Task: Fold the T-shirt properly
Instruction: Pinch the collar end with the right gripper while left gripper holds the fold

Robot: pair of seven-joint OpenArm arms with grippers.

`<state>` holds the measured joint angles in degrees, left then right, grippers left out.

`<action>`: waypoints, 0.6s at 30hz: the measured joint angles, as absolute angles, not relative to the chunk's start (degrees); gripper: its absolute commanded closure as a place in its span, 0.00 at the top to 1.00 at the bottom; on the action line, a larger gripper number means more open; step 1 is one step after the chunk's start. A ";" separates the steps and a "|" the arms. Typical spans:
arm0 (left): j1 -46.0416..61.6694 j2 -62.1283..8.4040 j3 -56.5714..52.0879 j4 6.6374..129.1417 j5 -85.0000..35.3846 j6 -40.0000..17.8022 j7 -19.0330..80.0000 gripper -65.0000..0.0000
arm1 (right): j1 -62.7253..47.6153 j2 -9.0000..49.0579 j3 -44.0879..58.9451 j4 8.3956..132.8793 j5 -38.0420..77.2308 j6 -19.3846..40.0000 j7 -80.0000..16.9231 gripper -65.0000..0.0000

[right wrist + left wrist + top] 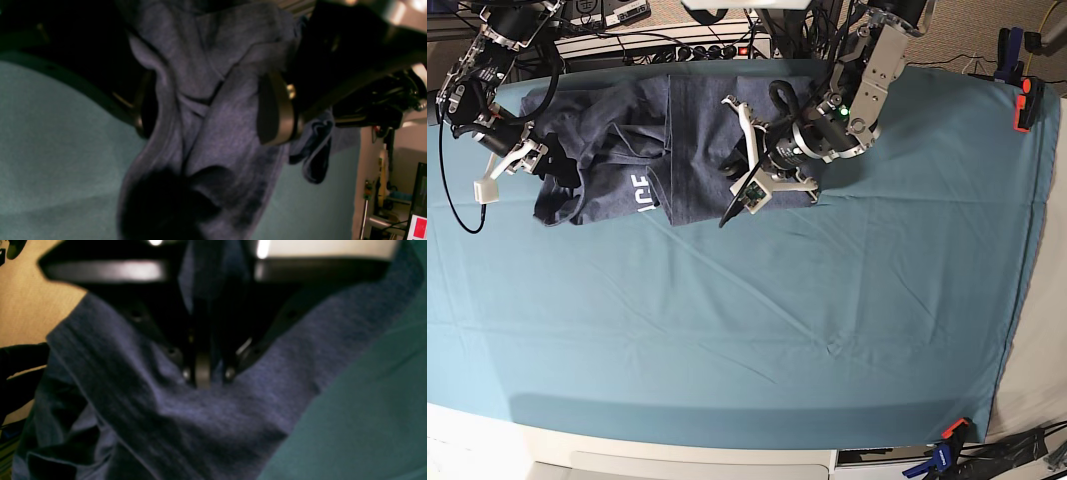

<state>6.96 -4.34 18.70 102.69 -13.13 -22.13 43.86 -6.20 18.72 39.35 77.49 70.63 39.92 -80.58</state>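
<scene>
The dark blue-grey T-shirt (pixel 689 130) lies rumpled and partly folded at the back left of the table, with white lettering (pixel 640 190) showing near its front edge. My left gripper (pixel 745 172) is over the shirt's right side. In the left wrist view it (pixel 208 373) is shut on a pinch of the shirt (pixel 217 426). My right gripper (pixel 530 160) is at the shirt's left edge. In the right wrist view its jaws (pixel 210 110) hold a thick bunch of the shirt (pixel 230 140) above the cloth.
The teal table cloth (pixel 777 320) covers the table. Clamps hold it at the right edge (pixel 1024 105) and the front right corner (pixel 947 440). A power strip and cables (pixel 697 48) run behind the back edge.
</scene>
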 measured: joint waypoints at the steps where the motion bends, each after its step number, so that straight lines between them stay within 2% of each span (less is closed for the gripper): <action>1: 6.96 -4.34 18.70 102.69 -13.13 -22.13 43.86 0.13 | -6.20 18.72 39.35 77.49 70.63 39.90 -80.60 0.67; 9: 6.96 -4.34 18.70 102.69 -13.13 -22.13 43.86 0.13 | -6.20 18.72 39.35 77.49 70.63 39.92 -80.58 0.64; 13: 6.96 -4.34 18.70 102.69 -13.13 -22.13 43.86 0.13 | -6.20 18.72 39.35 77.49 70.65 39.90 -80.58 0.46; 18: 6.96 -4.34 18.70 102.69 -13.13 -22.13 43.86 0.13 | -6.20 18.72 39.35 77.49 70.65 39.90 -80.58 0.14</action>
<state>6.96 -4.34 18.70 102.69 -13.13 -22.13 43.86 -6.20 18.72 39.35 77.49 70.65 39.90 -80.58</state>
